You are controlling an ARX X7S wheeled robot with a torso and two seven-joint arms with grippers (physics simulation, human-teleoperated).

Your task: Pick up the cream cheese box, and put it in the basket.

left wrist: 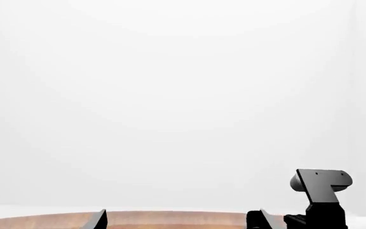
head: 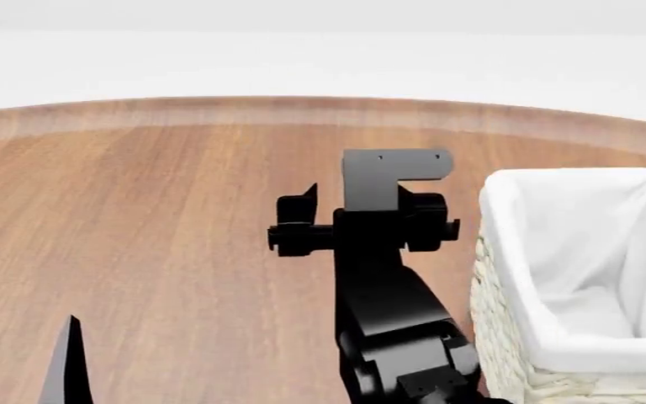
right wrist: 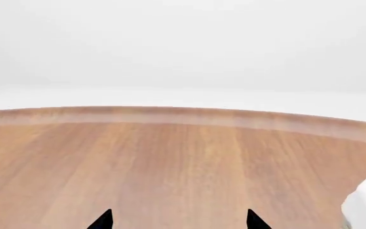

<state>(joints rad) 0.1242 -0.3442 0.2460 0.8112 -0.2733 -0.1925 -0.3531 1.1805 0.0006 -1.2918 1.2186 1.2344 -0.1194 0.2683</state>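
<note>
No sight of the cream cheese box anywhere, so nothing to grasp yet; right gripper spread wide, empty, beside the basket; left gripper likewise agape, empty.

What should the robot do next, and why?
Probably tilt or turn the head to search: the cream cheese box shows in no view. Only the basket and bare table appear. The right gripper is open with nothing between its fingertips, as is the left gripper.
</note>
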